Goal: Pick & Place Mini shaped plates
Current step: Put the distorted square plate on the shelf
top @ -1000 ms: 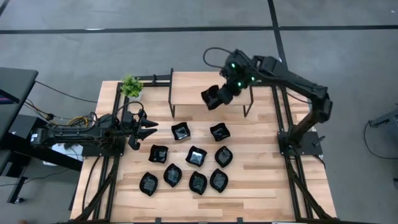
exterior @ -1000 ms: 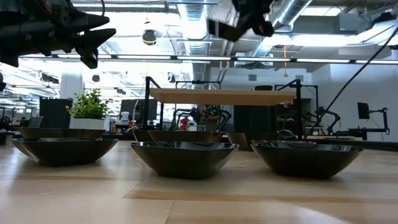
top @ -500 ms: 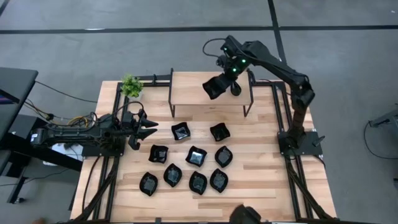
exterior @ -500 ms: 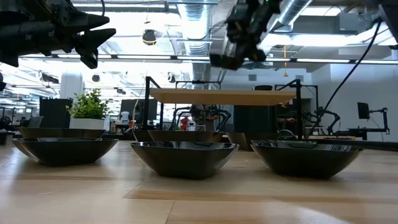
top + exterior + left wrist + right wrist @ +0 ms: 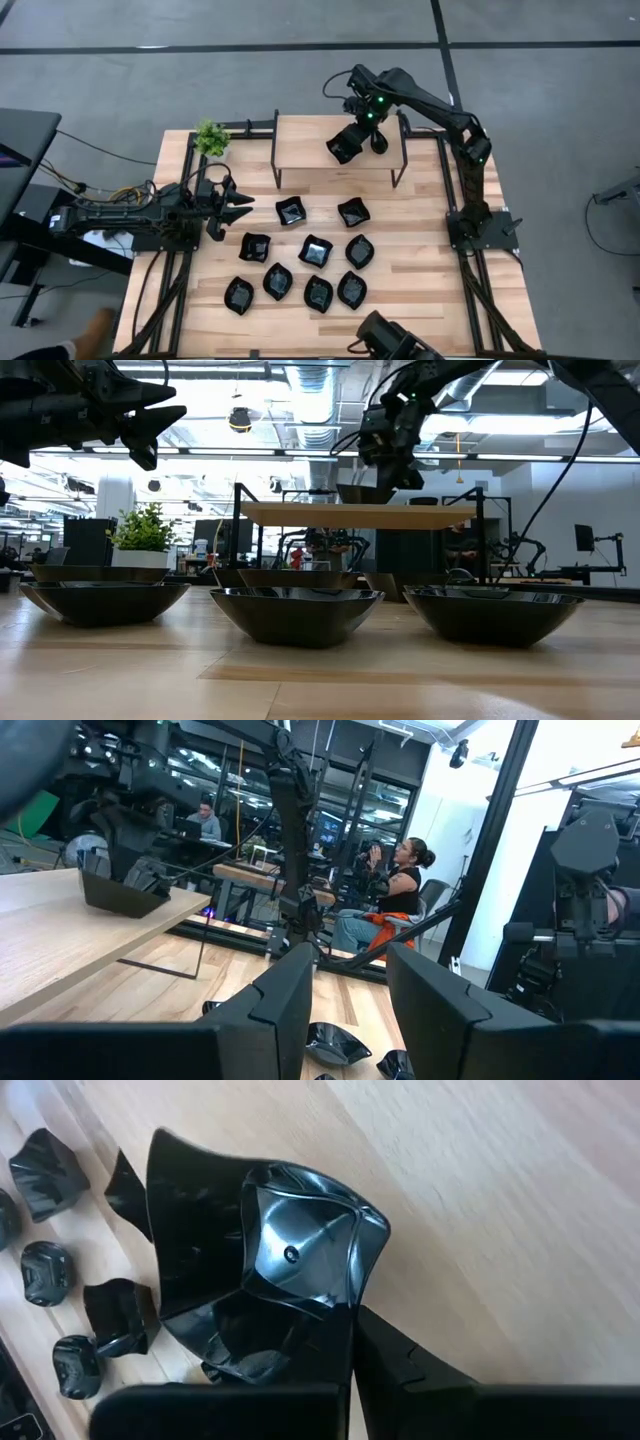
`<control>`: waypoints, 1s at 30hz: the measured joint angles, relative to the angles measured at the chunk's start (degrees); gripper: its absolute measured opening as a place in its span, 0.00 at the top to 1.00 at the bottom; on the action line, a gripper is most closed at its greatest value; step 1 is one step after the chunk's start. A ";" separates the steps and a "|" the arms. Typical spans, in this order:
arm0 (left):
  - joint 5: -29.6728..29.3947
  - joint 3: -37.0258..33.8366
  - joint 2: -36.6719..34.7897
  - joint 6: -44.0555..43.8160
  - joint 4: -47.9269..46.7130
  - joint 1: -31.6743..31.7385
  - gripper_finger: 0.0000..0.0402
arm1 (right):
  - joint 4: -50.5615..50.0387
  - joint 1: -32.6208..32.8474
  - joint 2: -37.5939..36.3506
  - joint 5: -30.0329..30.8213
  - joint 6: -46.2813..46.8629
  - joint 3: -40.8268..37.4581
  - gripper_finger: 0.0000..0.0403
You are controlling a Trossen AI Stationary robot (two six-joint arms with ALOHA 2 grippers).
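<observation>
My right gripper (image 5: 356, 137) is over the raised wooden shelf (image 5: 310, 160) at the table's far side, shut on one glossy black wavy-edged mini plate (image 5: 343, 148). In the low view this plate (image 5: 360, 493) is down at the shelf top (image 5: 360, 514), under the gripper (image 5: 382, 472). Several other black mini plates (image 5: 315, 250) rest on their bases on the table's middle and near part. My left gripper (image 5: 236, 205) waits open above the table's left side, touching nothing; its wrist view shows the held plate (image 5: 122, 892) on the shelf. My right gripper holds the plate by its rim (image 5: 335, 1315) on the side toward the wrist. One finger (image 5: 400, 1365) shows beside that rim; the plate hides the other. The fingers come slanting down from the far right. The plate sits about level, its underside at the shelf top.
A small green plant (image 5: 210, 138) stands at the table's far left corner. The shelf's black legs (image 5: 276, 150) stand behind the plates. Another black mini plate is on the shelf, right of the held one. Bare wood lies on the table's right part. A person shows at the near edge (image 5: 392, 340).
My right gripper has come down with the plate from well above the shelf to the shelf top, its arm drawing in toward the far side. A person has come into view at the near edge.
</observation>
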 joint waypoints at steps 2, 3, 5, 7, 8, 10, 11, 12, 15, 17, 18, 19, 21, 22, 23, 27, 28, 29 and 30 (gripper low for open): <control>0.00 -0.01 -0.01 0.00 0.00 0.00 0.67 | 1.25 0.02 -0.16 0.00 -0.68 0.02 1.00; 0.00 -0.02 0.00 0.00 0.00 -0.02 0.67 | 1.95 0.17 -0.14 0.03 -0.69 0.02 1.00; 0.00 0.00 0.00 0.00 0.00 0.00 0.67 | 2.40 0.15 -0.09 0.10 -0.87 0.02 1.00; 0.00 0.00 0.00 0.00 0.01 0.00 0.67 | 2.41 -0.09 -0.11 0.09 -1.20 0.02 1.00; 0.00 0.00 -0.02 0.00 0.01 0.00 0.67 | 2.47 -0.11 -0.11 0.09 -1.27 0.02 1.00; 0.00 0.00 -0.01 0.00 0.00 -0.01 0.67 | 3.44 -0.15 -0.11 0.09 -1.27 0.02 1.00; 0.00 -0.01 0.00 0.02 0.00 -0.01 0.67 | 4.10 -0.15 -0.11 0.09 -1.27 0.02 1.00; 0.00 0.00 -0.02 0.00 0.02 0.00 0.67 | 4.54 -0.21 -0.11 0.09 -1.27 0.02 1.00; 0.00 -0.02 -0.01 0.00 0.00 0.00 0.67 | 4.55 -0.24 -0.11 0.07 -1.24 0.02 1.00; 0.00 -0.01 0.00 0.00 0.00 -0.02 0.67 | 4.24 -0.22 -0.11 0.02 -1.24 0.02 1.00; 0.00 0.00 0.00 0.01 0.00 0.00 0.67 | 4.18 -0.22 -0.11 -0.08 -1.23 0.02 1.00; 0.00 0.00 -0.01 0.00 0.00 -0.01 0.67 | 4.18 -0.24 -0.11 -0.15 -1.10 0.02 1.00; 0.00 -0.01 0.00 0.00 0.00 -0.01 0.67 | 4.18 -0.24 -0.11 -0.34 -0.81 0.02 1.00; 0.00 -0.02 0.00 0.00 0.00 0.00 0.67 | 4.16 -0.24 -0.11 -0.39 -0.81 0.02 1.00; 0.00 -0.02 -0.02 0.00 0.00 0.00 0.67 | 4.16 -0.24 -0.11 -0.46 -0.81 0.02 1.00; 0.00 -0.01 -0.01 0.00 0.00 -0.01 0.67 | 4.75 0.02 -0.11 -0.61 -0.86 0.02 1.00; 0.00 -0.01 0.00 0.00 0.00 -0.01 0.67 | 4.95 0.15 -0.11 -0.61 -0.92 0.02 1.00; 0.00 0.00 0.00 0.00 0.00 0.00 0.67 | 5.12 0.34 -0.11 -0.59 -1.05 0.02 0.99; 0.00 -0.02 -0.01 0.00 0.00 -0.02 0.67 | 5.30 0.35 -0.11 -0.55 -1.07 0.02 0.98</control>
